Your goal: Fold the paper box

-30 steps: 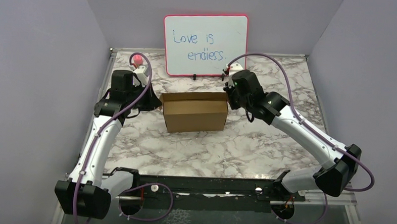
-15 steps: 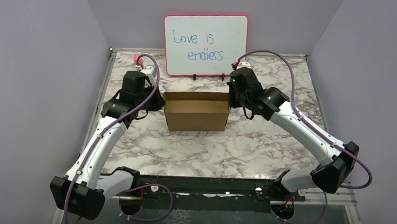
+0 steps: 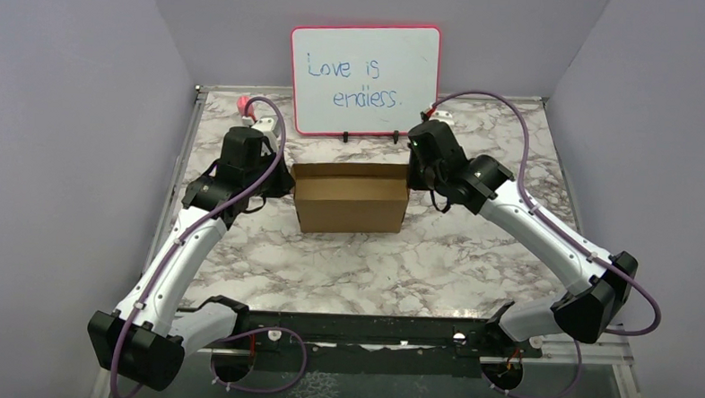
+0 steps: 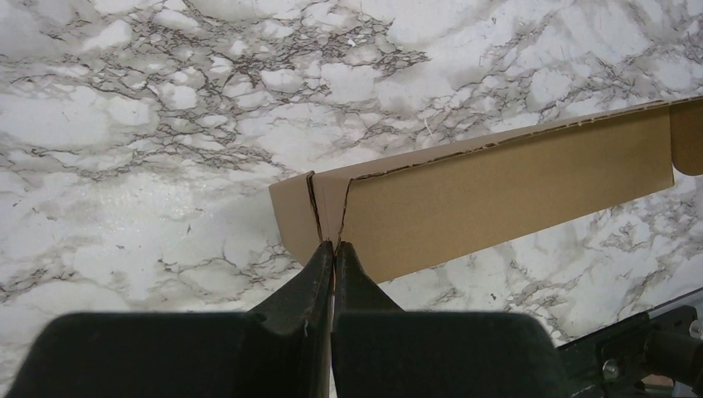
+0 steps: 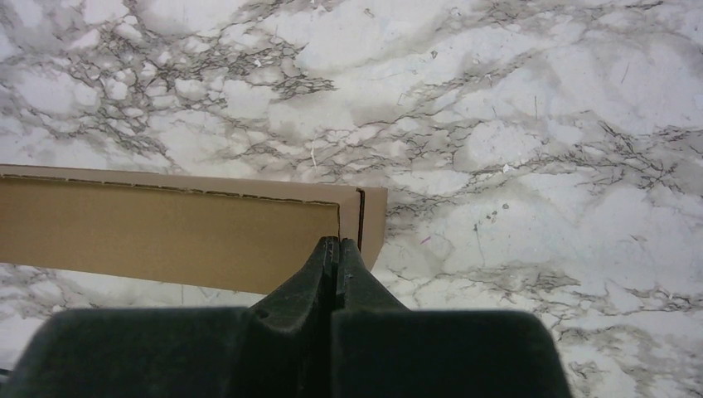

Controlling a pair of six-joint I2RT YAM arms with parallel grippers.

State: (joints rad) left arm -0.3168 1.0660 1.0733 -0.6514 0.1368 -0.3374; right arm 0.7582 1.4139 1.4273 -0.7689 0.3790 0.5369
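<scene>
The paper box (image 3: 349, 199) is a plain brown open-topped cardboard box held up above the middle of the marble table (image 3: 373, 263). My left gripper (image 3: 283, 180) is at its left end and my right gripper (image 3: 410, 178) at its right end. In the left wrist view the box wall (image 4: 497, 191) runs to the right, and the left gripper (image 4: 333, 245) is shut on its end edge. In the right wrist view the wall (image 5: 166, 232) runs to the left, and the right gripper (image 5: 336, 241) is shut on its end corner.
A red-framed whiteboard (image 3: 365, 81) with blue writing stands just behind the box. A small pink object (image 3: 243, 102) sits at the back left near the left arm. Grey walls close in the table on three sides.
The left arm has moved in towards the box's left end, and the right wrist has shifted slightly back. The box has shifted a little to the right. Little differs over the last half second.
</scene>
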